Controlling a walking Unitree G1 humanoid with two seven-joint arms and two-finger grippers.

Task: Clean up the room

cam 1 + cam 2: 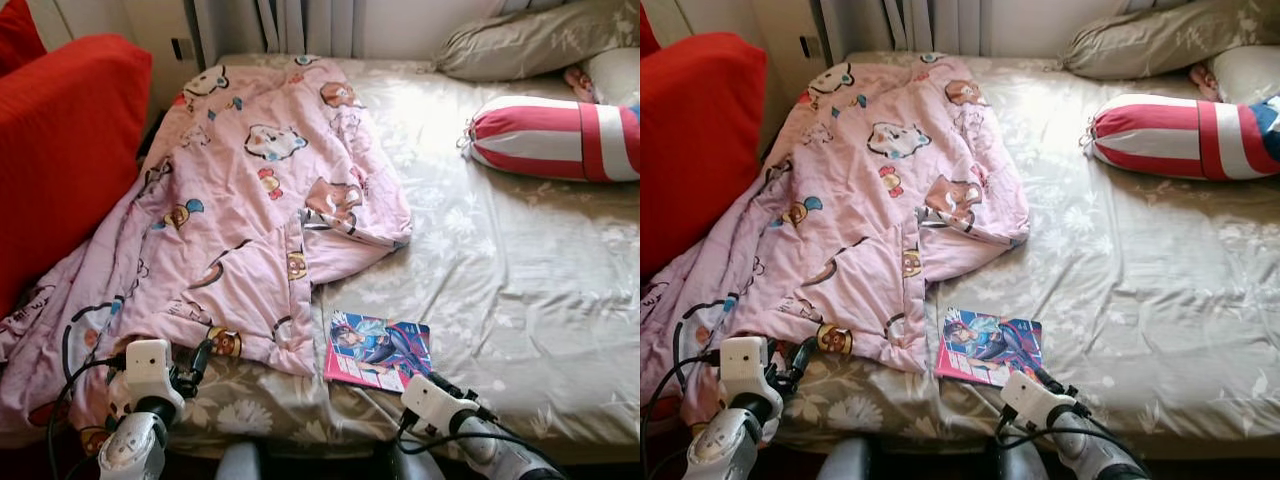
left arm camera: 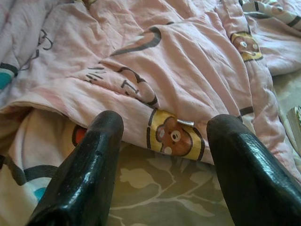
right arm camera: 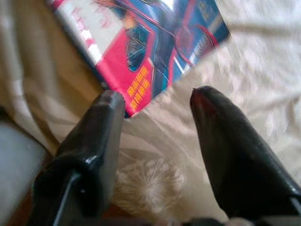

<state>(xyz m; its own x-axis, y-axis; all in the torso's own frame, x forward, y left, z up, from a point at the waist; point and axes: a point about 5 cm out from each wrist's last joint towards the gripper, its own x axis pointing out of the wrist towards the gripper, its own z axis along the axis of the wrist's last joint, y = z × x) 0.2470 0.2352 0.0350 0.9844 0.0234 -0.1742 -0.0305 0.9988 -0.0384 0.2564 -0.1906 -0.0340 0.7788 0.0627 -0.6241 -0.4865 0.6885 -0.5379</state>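
Note:
A pink cartoon-print quilt [image 1: 250,200] lies crumpled over the left half of the bed, its lower edge hanging toward the front. My left gripper [image 2: 167,127] is open just short of that edge, facing a yellow bear patch [image 2: 173,136]; from the head it sits at the bed's front left [image 1: 198,362]. A pink and blue comic book [image 1: 378,350] lies flat near the front edge. My right gripper [image 3: 157,96] is open, and its fingertips straddle the book's near corner [image 3: 141,89] without gripping it.
The bed sheet [image 1: 520,280] is beige with a floral print. A red and white striped bolster [image 1: 555,138] and grey pillows [image 1: 530,40] lie at the far right. A red sofa [image 1: 60,140] stands against the bed's left side.

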